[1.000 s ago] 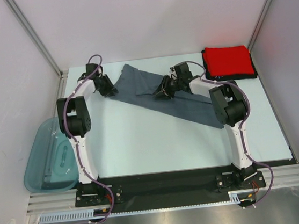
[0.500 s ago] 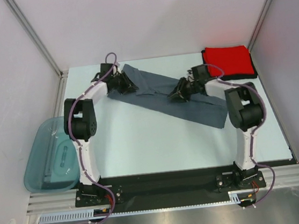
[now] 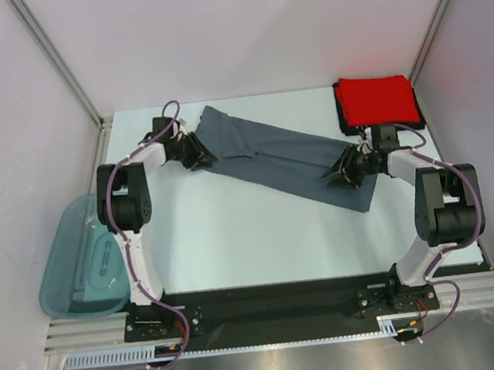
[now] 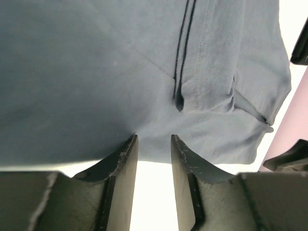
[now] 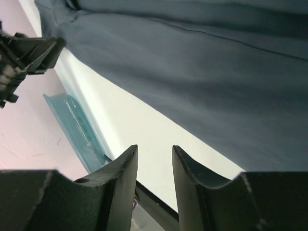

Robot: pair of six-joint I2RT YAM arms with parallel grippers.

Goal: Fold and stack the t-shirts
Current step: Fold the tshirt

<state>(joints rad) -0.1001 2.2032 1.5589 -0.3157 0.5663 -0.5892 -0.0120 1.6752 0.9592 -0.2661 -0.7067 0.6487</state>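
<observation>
The slate blue-grey t-shirt lies as a long diagonal band from back left to right. My left gripper is open at its left end; in the left wrist view the gripper has its tips at the shirt's near edge, with nothing between them. My right gripper is open at the shirt's lower right end; the gripper is low over the shirt's right part. The folded red t-shirt lies on the black one at the back right.
A translucent teal tub sits off the table's left edge; it also shows in the right wrist view. White walls close the back and sides. The black mounting rail runs along the near edge.
My right gripper slid right along the blue-grey shirt to its lower right end. My left gripper went right, then came back a little left. The shirt lies as it did before.
</observation>
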